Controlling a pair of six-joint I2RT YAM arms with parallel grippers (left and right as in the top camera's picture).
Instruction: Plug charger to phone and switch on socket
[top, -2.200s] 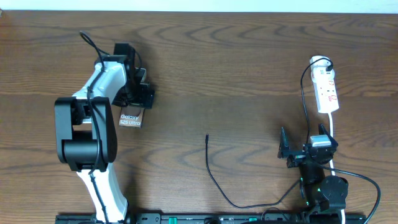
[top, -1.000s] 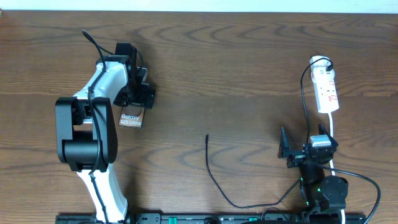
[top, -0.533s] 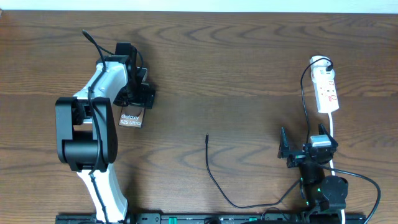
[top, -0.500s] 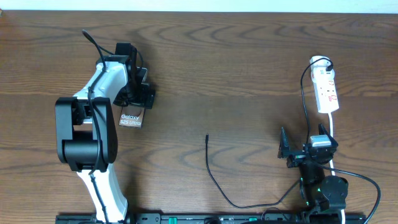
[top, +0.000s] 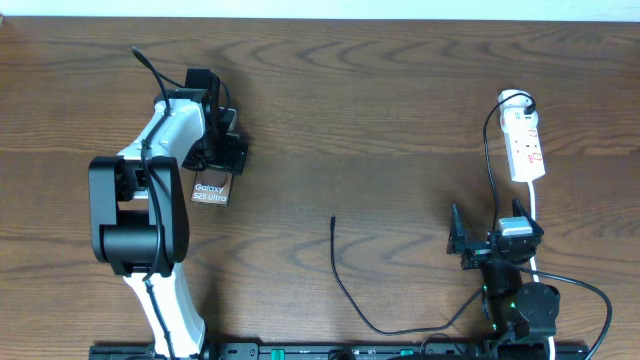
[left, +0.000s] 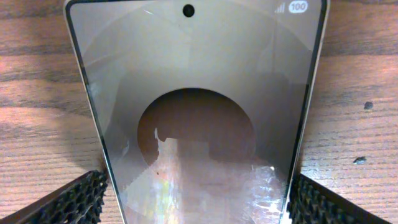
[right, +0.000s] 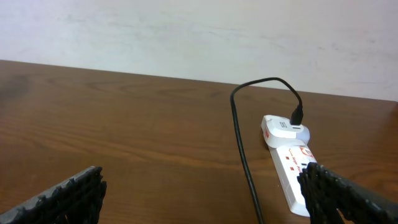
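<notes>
The phone (top: 211, 190) lies flat on the table at the left, its white "Galaxy S25 Ultra" text showing. Its far end is hidden under my left gripper (top: 228, 152). In the left wrist view the phone (left: 199, 124) fills the frame, and my left gripper (left: 198, 186) has a finger against each long edge. The charger (top: 340, 275) is a thin black cable whose free tip lies mid-table, apart from the phone. The socket (top: 526, 145) lies at the far right. My right gripper (top: 487, 225) is open and empty, just short of the socket (right: 292, 174) and the cable (right: 245, 168).
A round white plug (top: 515, 100) sits at the socket's far end, with the black cable plugged in there (right: 297, 115). A thick white cord (top: 537, 215) runs from the socket toward my right arm's base. A pale wall (right: 186, 31) stands behind the table's far edge.
Almost nothing. My left gripper has just begun to close over the phone's far end. The right arm, cable and socket have not moved.
</notes>
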